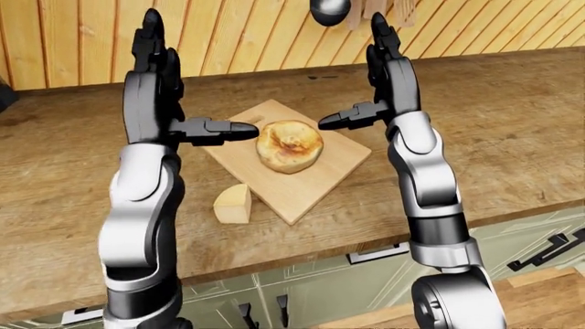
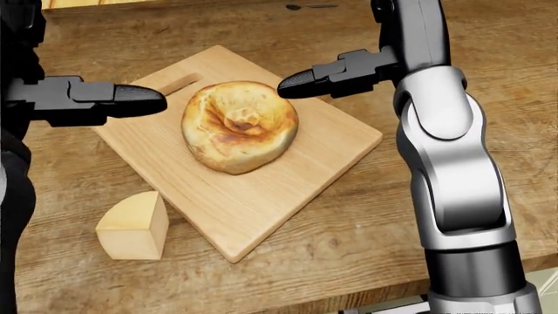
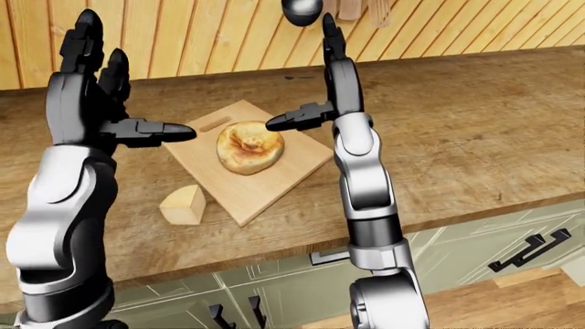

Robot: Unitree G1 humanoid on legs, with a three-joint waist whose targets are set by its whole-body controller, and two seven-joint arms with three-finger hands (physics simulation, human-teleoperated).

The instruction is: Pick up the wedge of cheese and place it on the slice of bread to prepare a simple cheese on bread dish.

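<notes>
Both hands up, spread wide, empty: left black three-finger hand (image 1: 160, 82), right black three-finger hand (image 1: 379, 75). Head view: pale yellow cheese wedge (image 2: 133, 226) sits just beside the light wooden cutting board (image 2: 261, 196), round toasted bread slice (image 2: 239, 125) on it. No readable writing. Right-eye view: wooden countertop (image 3: 475, 137) stretches bare rightward.

We see bare counter (image 2: 348, 235) all round the wedge of cheese (image 2: 133, 227), except where the cutting board (image 2: 261, 196) edge lies just beside it. Above the bread (image 2: 240, 124), the gap between our raised left hand (image 2: 83, 99) and right hand (image 2: 335, 72) looks unobstructed.
</notes>
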